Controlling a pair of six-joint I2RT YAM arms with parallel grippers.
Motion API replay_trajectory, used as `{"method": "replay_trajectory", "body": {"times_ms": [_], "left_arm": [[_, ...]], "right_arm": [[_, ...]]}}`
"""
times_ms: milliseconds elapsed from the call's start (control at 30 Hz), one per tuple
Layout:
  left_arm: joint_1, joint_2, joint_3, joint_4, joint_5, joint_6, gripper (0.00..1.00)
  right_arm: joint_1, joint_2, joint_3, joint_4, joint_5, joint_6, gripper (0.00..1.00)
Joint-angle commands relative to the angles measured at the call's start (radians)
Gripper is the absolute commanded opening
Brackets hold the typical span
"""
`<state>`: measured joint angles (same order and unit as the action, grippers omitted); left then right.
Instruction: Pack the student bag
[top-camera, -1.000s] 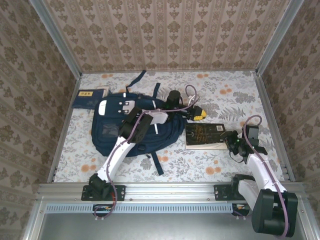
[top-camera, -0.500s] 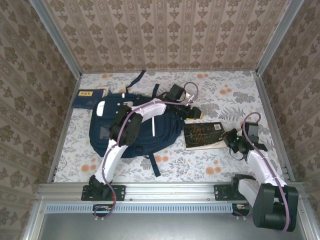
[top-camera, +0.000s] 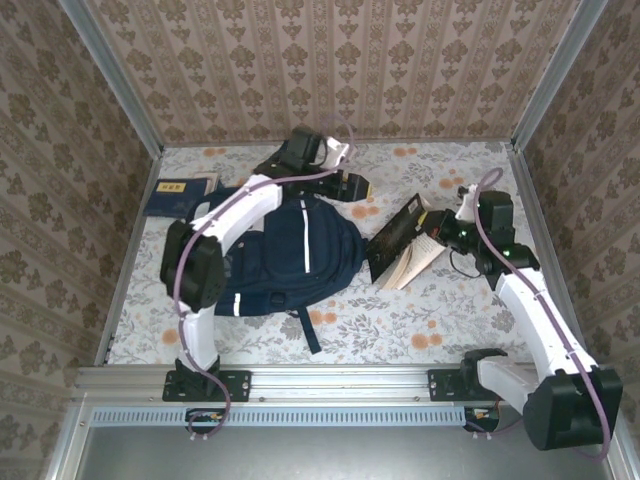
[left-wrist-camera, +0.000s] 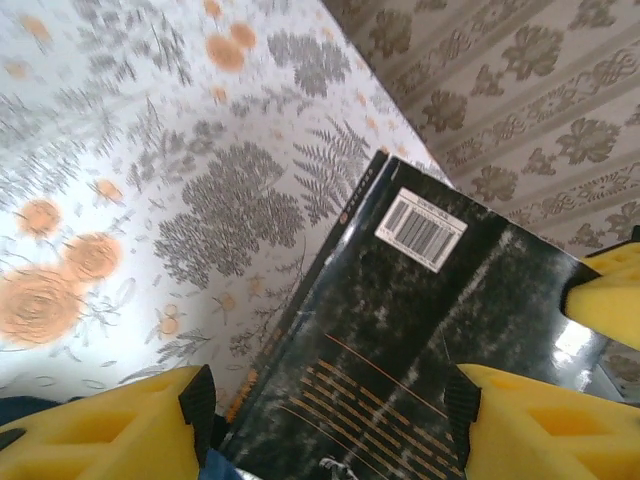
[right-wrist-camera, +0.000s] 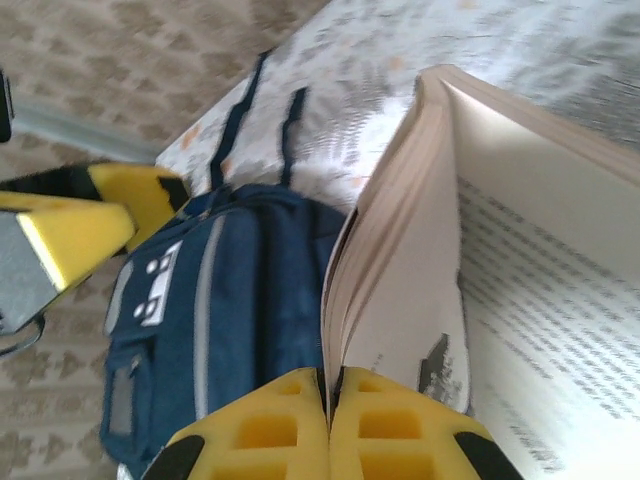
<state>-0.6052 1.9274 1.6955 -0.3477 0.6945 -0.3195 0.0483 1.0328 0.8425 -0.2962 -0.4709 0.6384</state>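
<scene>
The student bag (top-camera: 290, 255), a large navy backpack with white stripes, lies flat at the table's middle left and also appears in the right wrist view (right-wrist-camera: 215, 300). A black paperback book (top-camera: 400, 238) stands tilted and fanned open to the right of the bag. My right gripper (top-camera: 441, 233) is shut on a thin edge of it, the fingers (right-wrist-camera: 328, 400) pinching a few leaves while the printed pages (right-wrist-camera: 540, 270) hang open. My left gripper (top-camera: 352, 187) is past the bag's top end, open and empty (left-wrist-camera: 330, 400), facing the book's back cover (left-wrist-camera: 420, 330).
A navy-blue book with a yellow label (top-camera: 176, 196) lies at the far left by the wall. Dark straps (top-camera: 272, 158) trail from the bag toward the back wall. Patterned walls and metal rails close in the flowered tablecloth (top-camera: 470, 320) on three sides.
My left arm swung off the bag to the far side of the table and its gripper opened. My right gripper shut on the black book and lifted it from flat to standing open.
</scene>
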Motion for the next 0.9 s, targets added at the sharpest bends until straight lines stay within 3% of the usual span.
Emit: {"method": "replay_trajectory", "body": {"times_ms": [0,167,333,433,500,667,800,867], "left_arm": [[0.011,-0.091,-0.085,0.055,-0.035,0.102,0.65],[0.018,-0.215,-0.211,0.122,0.015,0.272,0.71],[0.047,-0.245,-0.242,0.174,0.218,0.265,0.75],[0.047,-0.265,-0.276,0.218,0.279,0.256,0.79],[0.045,-0.271,-0.323,0.312,0.326,0.195,0.79],[0.02,-0.208,-0.454,0.708,0.442,-0.149,0.77],[-0.02,-0.112,-0.446,0.804,0.461,-0.329,0.73],[-0.03,-0.083,-0.468,0.929,0.461,-0.441,0.69]], "right_arm": [[0.037,0.0,0.181,-0.087,-0.022,-0.139,0.0],[0.068,0.039,0.349,-0.161,-0.228,-0.255,0.0],[0.084,0.084,0.419,-0.158,-0.473,-0.286,0.0],[0.098,0.093,0.413,-0.114,-0.521,-0.264,0.0],[0.101,0.096,0.392,-0.049,-0.549,-0.214,0.0],[0.107,0.1,0.322,0.123,-0.575,-0.089,0.0],[0.108,0.11,0.29,0.204,-0.583,-0.026,0.0],[0.108,0.107,0.282,0.212,-0.569,-0.022,0.0]]}}
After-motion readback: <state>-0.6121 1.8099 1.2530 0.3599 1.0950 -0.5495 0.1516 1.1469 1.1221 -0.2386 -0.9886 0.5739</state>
